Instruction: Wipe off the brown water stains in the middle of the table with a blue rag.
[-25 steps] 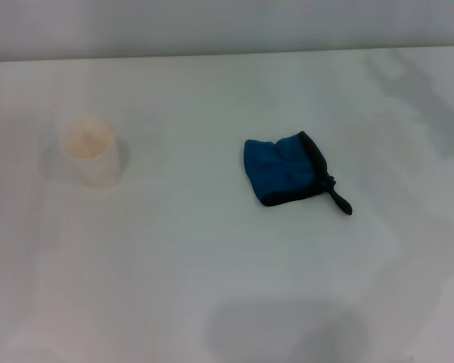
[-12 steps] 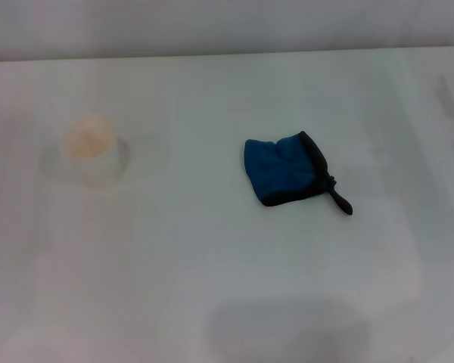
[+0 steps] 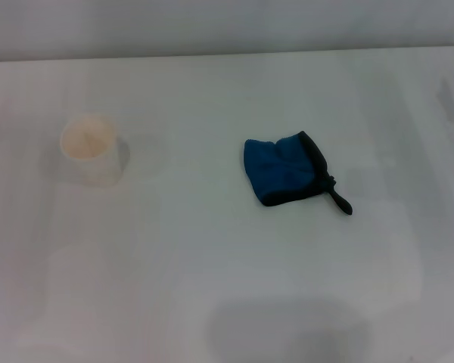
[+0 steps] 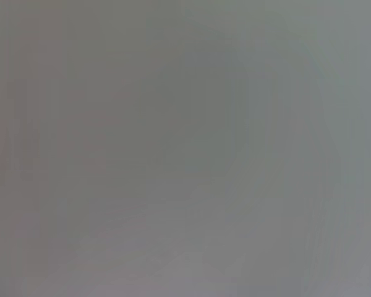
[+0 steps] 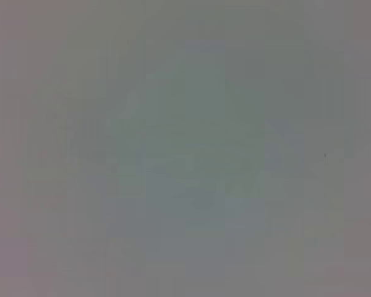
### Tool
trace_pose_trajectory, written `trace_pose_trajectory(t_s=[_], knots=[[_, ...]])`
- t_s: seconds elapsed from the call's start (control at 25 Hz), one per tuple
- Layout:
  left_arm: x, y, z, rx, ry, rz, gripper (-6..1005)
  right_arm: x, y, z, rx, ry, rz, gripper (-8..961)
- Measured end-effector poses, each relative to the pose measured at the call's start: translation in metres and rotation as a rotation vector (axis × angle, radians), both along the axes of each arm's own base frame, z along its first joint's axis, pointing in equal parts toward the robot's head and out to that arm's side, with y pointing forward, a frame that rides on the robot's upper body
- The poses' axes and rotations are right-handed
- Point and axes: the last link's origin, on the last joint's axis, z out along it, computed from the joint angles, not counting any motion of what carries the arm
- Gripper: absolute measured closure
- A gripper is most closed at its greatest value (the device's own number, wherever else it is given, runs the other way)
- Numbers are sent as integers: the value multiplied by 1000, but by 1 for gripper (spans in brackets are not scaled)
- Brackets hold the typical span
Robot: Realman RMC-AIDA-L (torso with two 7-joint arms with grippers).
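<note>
Rag, blue, bunched on table, cup well apart.

Table: white, smooth, matt with a faint sheen; soft shadows lay on it. Blue rag: soft cloth, matt, rumpled, bright blue with black edging and a short black loop tab at one corner. Cup: cream, looked like paper, matt wall, pale tan inside. Both wrist views gave only flat grey, no surface readable.
</note>
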Motion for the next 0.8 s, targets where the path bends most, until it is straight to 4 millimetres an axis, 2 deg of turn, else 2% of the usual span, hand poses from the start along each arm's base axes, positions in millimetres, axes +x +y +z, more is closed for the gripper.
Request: trace_pose_trajectory(t_s=[0.8], knots=[[-7,2,-6,-39,-8,53,112,-3,3,-3,-12,3,7,108]])
